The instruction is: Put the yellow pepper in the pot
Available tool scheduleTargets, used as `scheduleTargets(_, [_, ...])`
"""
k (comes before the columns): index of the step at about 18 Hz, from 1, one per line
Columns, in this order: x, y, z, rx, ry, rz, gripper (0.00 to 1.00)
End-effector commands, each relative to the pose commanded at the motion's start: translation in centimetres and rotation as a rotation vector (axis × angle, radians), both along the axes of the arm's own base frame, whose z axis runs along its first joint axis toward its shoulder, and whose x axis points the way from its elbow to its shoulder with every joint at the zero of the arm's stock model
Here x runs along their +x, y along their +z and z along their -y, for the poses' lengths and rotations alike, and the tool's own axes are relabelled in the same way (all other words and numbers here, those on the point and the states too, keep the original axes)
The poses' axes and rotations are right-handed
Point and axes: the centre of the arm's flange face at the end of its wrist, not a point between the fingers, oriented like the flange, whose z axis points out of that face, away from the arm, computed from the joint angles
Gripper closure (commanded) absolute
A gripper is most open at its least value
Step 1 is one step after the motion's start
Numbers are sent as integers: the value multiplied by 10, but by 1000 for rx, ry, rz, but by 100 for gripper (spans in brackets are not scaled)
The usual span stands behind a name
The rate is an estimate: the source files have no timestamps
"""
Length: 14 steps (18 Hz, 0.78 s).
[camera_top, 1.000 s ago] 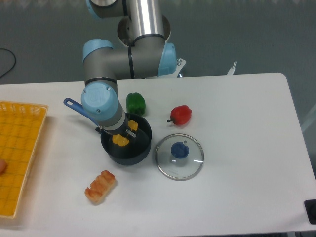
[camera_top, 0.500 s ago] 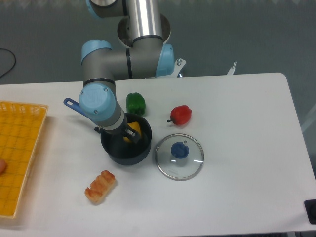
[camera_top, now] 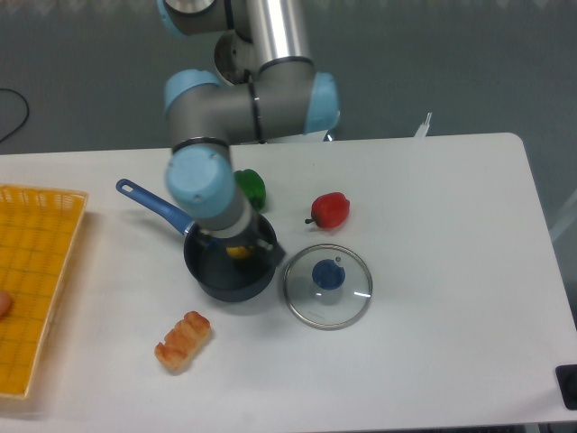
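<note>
While the arm is leaning over the pot (camera_top: 225,273), the gripper (camera_top: 245,242) is hanging above its opening, its fingers mostly hidden, so I cannot tell their state. The yellow pepper (camera_top: 238,252) is sitting inside the pot, with the green pepper (camera_top: 253,187) just behind the pot and the glass lid (camera_top: 327,285) lying beside it.

Grey-and-blue robot arm (camera_top: 209,194) overhangs dark round pot (camera_top: 225,271); round glass lid (camera_top: 327,285) just right; table (camera_top: 451,271) beyond open.
</note>
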Motion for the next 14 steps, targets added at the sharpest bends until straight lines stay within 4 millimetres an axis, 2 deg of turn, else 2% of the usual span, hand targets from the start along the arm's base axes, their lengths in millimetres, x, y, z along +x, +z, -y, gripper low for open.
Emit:
scheduleTargets(2, [-30,5,15,29,6,-31,0])
scheduleTargets(6, [-69,7,45,29,-3,-27,0])
scheduleTargets(10, [-105,11,80,23,-49,-20,0])
scheduleTargets(14, [-133,9,102,38,-29,-48,0])
